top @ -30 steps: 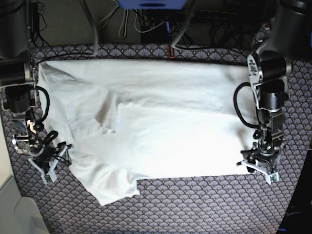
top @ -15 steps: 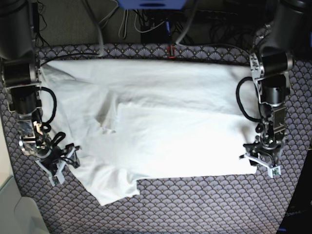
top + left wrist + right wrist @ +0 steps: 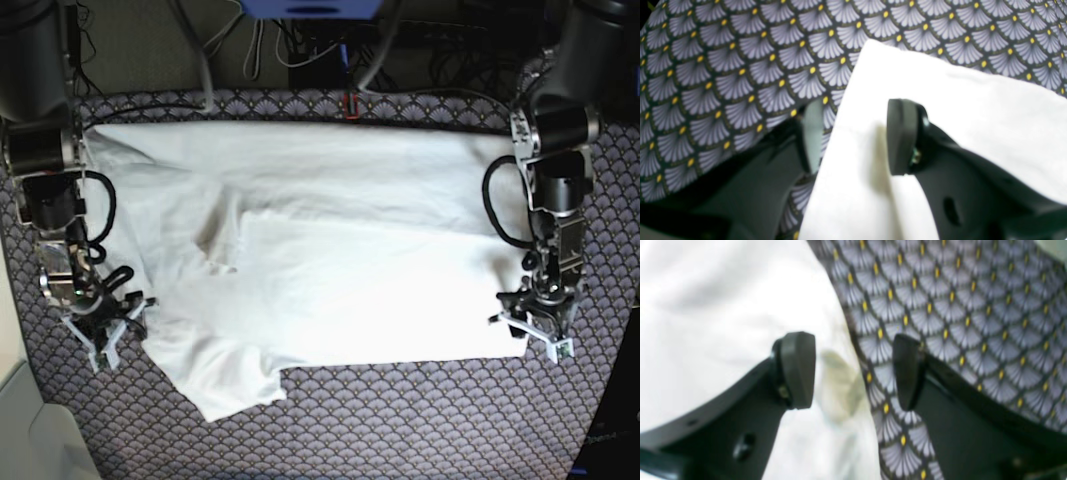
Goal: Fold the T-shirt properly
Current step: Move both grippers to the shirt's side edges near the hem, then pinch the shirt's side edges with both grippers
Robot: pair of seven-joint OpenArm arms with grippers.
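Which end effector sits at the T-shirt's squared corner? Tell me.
The left end effector, open, straddles the T-shirt corner; the right end effector, also open, straddles its side edge.

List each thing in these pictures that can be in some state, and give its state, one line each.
T-shirt: spread flat, wrinkled, one part folded over, not yet fully folded.
Left gripper: open, straddling the shirt's edge.
Right gripper: open, straddling the shirt's edge.
Patterned tablecloth: lying flat under the shirt.
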